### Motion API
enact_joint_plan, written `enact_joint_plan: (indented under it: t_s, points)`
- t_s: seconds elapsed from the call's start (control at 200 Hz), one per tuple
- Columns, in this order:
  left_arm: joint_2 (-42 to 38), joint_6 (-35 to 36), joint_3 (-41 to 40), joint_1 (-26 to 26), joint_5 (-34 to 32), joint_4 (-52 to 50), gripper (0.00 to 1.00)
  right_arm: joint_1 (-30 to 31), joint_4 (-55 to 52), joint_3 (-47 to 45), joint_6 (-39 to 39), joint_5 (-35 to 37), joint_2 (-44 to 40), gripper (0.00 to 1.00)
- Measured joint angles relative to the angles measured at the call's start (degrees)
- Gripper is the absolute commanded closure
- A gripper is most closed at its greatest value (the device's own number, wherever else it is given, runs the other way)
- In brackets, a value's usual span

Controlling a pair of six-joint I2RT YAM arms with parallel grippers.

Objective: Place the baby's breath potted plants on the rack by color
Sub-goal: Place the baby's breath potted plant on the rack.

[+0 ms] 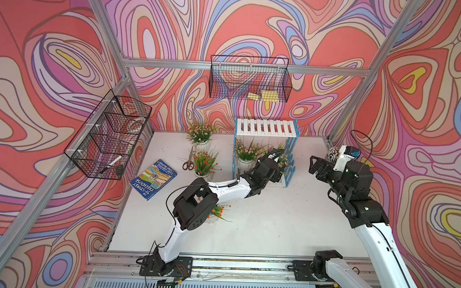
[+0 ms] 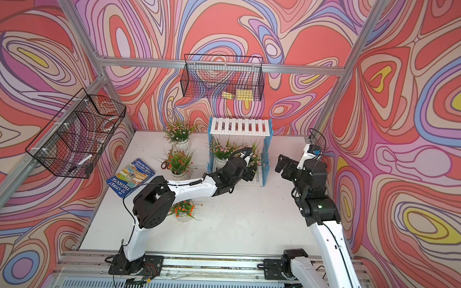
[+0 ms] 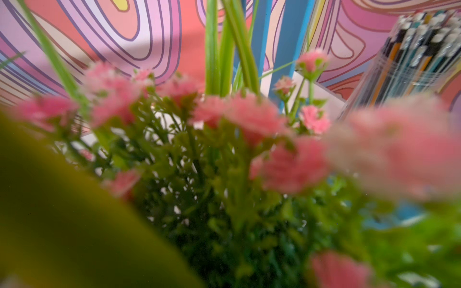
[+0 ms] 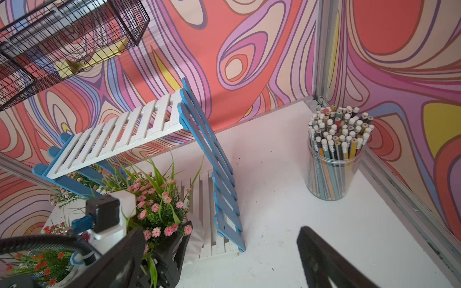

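Observation:
The rack (image 1: 266, 127) stands at the back with white slatted shelves and blue fence sides. A pink-flowered plant (image 1: 246, 152) sits on its lower shelf. My left gripper (image 1: 277, 176) reaches into that shelf beside it, shut on the white pot (image 4: 197, 239) of another pink plant (image 4: 154, 207); its dark fingers (image 4: 183, 243) flank the pot. In the left wrist view, pink blooms (image 3: 254, 117) fill the picture and hide the jaws. A third pink plant (image 1: 200, 134) and an orange one (image 1: 204, 162) stand left of the rack. Another orange plant (image 1: 218, 212) sits under my left elbow. My right gripper (image 1: 312, 165) hovers open right of the rack.
A clear jar of pencils (image 4: 334, 159) stands in the back right corner. A blue book (image 1: 153, 178) and scissors (image 1: 188, 164) lie on the left of the table. Black wire baskets hang on the left wall (image 1: 109, 134) and the back wall (image 1: 249, 78).

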Motion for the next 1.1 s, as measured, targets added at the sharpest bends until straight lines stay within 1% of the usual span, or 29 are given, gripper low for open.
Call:
enact_joint_plan:
  t_s: [0.2,0.466,0.721,0.836,0.986,1.102]
  points:
    - [4.3,0.5,3.4,1.0,-0.1,0.2,0.18,0.0,1.1,-1.4,0.0,0.0,0.1,0.02]
    - [9.0,1.6,9.9,1.4,-0.1,2.2,0.18,0.0,2.6,-4.1,-0.2,-0.3,0.1,0.02]
    - [15.8,1.9,16.7,2.8,0.0,4.8,0.18,0.0,5.3,-6.4,-0.4,-0.9,0.1,0.02]
    - [19.3,1.7,20.4,3.7,0.2,4.8,0.16,0.0,5.8,-7.3,-0.4,-1.1,0.0,0.02]
    - [21.8,0.4,23.6,4.7,0.6,3.6,0.15,0.0,6.3,-7.4,-0.6,-1.3,0.0,0.02]
    - [22.4,-0.5,25.2,5.1,1.2,2.4,0.11,0.0,6.6,-7.6,-0.6,-1.6,0.0,0.02]
